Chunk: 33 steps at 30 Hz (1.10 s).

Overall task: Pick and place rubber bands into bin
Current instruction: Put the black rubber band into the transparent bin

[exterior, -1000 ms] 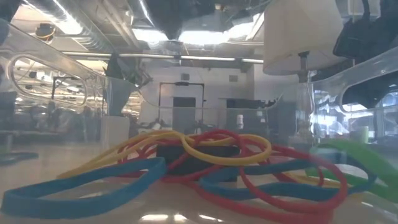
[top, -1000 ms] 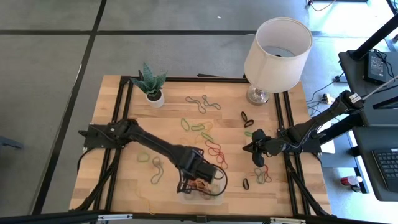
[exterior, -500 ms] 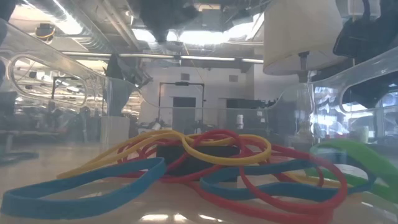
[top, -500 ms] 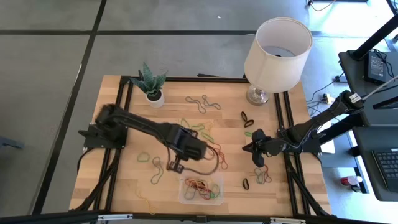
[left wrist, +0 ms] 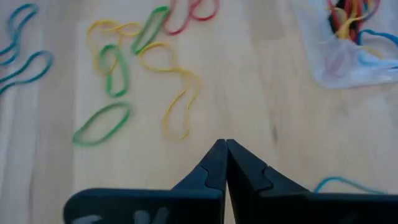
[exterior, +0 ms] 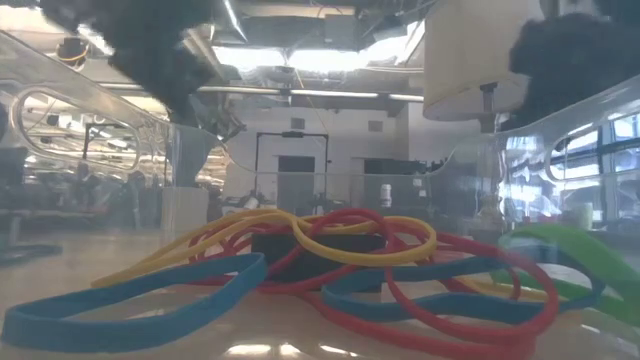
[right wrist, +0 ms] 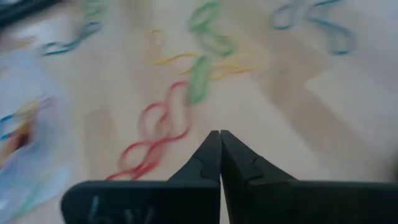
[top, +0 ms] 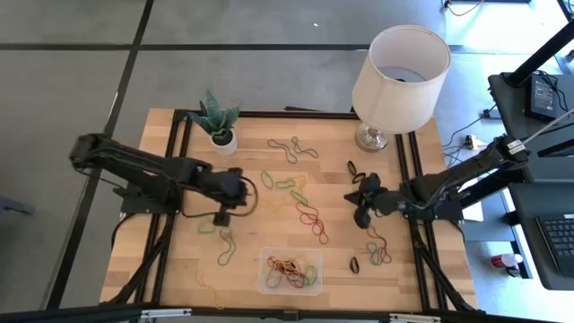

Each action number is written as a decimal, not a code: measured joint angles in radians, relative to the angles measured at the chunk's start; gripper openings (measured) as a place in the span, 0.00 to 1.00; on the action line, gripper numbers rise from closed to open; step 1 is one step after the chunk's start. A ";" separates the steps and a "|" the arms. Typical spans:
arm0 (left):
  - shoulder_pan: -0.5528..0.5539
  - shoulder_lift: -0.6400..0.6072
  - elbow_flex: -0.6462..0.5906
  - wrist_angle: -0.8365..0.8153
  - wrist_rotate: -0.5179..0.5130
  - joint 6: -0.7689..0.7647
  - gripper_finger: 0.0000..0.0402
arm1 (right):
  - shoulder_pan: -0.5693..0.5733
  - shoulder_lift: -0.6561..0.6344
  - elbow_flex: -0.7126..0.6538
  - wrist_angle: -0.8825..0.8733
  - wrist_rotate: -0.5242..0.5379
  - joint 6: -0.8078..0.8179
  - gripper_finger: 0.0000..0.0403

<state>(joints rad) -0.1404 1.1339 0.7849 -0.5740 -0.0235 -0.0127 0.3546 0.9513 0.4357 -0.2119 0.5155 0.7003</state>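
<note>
The tabletop (top: 170, 269) carries everything, and the bin (top: 291, 271) at its near edge serves as landmark. The lamp (top: 399, 76) stands far beyond the bin and to its right; the potted plant (top: 216, 121) stands far beyond it to the left. The left gripper (top: 222, 215) hangs left of the bin and a little beyond it, its fingers (left wrist: 214, 167) pressed together on nothing. The right gripper (top: 362, 213) sits right of the bin, fingers (right wrist: 210, 155) likewise closed and empty. Some rubber bands (top: 312, 219) lie scattered beyond the bin; others already lie inside it. They look light, thin and floppy, flat against the wood, so pinching a single strand of one loop seems best.
</note>
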 joint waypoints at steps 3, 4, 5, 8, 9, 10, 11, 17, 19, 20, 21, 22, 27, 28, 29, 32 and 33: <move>0.043 -0.133 -0.120 0.042 0.026 0.017 0.00 | -0.101 0.080 0.092 -0.126 0.000 0.013 0.00; 0.057 -0.174 -0.152 0.038 0.034 0.026 0.00 | -0.135 0.111 0.124 -0.177 0.000 0.027 0.00; 0.074 -0.211 -0.178 0.040 0.041 0.035 0.00 | -0.170 0.141 0.156 -0.229 0.000 0.034 0.00; 0.117 -0.315 -0.244 0.040 0.042 0.065 0.00 | -0.274 0.245 0.254 -0.382 0.001 0.101 0.01; 0.129 -0.345 -0.260 0.041 0.043 0.076 0.00 | -0.307 0.279 0.283 -0.430 0.001 0.127 0.01; 0.142 -0.371 -0.273 0.041 0.043 0.086 0.00 | -0.338 0.309 0.307 -0.479 0.000 0.151 0.01; 0.154 -0.393 -0.285 0.047 0.044 0.096 0.00 | -0.366 0.341 0.327 -0.510 0.000 0.169 0.02; 0.205 -0.478 -0.315 0.069 0.050 0.138 0.00 | -0.484 0.482 0.384 -0.513 -0.040 0.187 0.09; 0.215 -0.490 -0.319 0.070 0.050 0.145 0.00 | -0.510 0.517 0.386 -0.500 -0.062 0.189 0.14; 0.219 -0.492 -0.320 0.070 0.051 0.148 0.00 | -0.521 0.533 0.386 -0.494 -0.077 0.189 0.16; 0.223 -0.492 -0.320 0.070 0.052 0.149 0.00 | -0.531 0.549 0.386 -0.490 -0.087 0.192 0.18; 0.225 -0.492 -0.320 0.070 0.053 0.149 0.01 | -0.540 0.564 0.386 -0.490 -0.097 0.204 0.21; 0.235 -0.492 -0.320 0.070 0.078 0.149 0.00 | -0.566 0.634 0.386 -0.487 -0.099 0.218 0.32; 0.235 -0.492 -0.320 0.070 0.084 0.149 0.00 | -0.570 0.648 0.386 -0.486 -0.099 0.215 0.33; 0.235 -0.492 -0.320 0.070 0.090 0.149 0.00 | -0.574 0.663 0.386 -0.486 -0.099 0.214 0.35; 0.235 -0.492 -0.320 0.070 0.098 0.128 0.01 | -0.586 0.703 0.386 -0.486 -0.110 0.214 0.37; 0.234 -0.492 -0.320 0.070 0.097 0.118 0.01 | -0.591 0.719 0.386 -0.484 -0.121 0.214 0.37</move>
<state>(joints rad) 0.0940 0.6415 0.4644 -0.5037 0.0734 0.1051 -0.2366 1.6700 0.8219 -0.6964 0.3946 0.9146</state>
